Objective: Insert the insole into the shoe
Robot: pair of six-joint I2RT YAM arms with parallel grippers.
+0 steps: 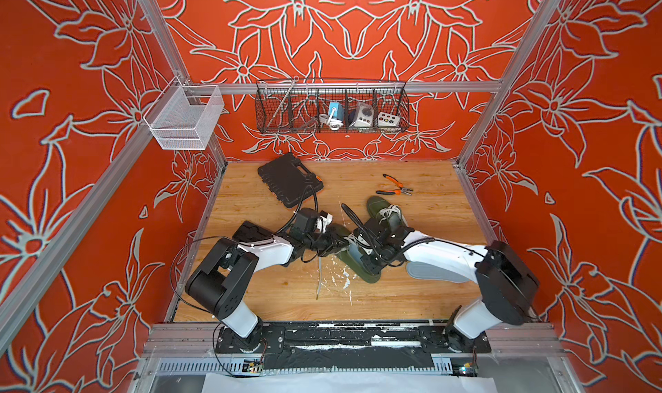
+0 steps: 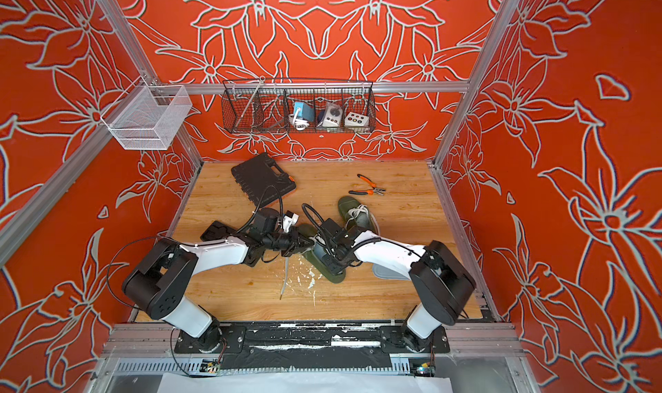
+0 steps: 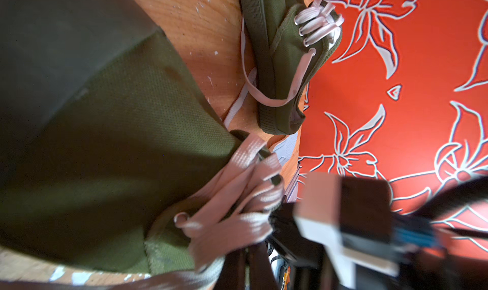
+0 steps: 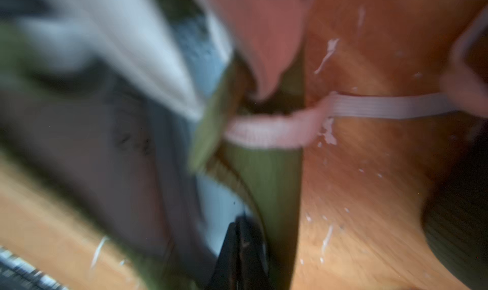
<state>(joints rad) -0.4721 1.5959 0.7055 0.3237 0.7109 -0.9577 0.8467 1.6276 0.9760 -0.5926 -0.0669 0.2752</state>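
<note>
Both top views: left gripper and right gripper meet, jaws closed, over the green shoe mid-table, probably one bracing it while the other works the mouth; a grey insole lies flat on the table under the right forearm. Left wrist: laces bunch against the upper, grip point hidden. Right wrist: blurred; what the jaws pinch, I cannot tell.
</note>
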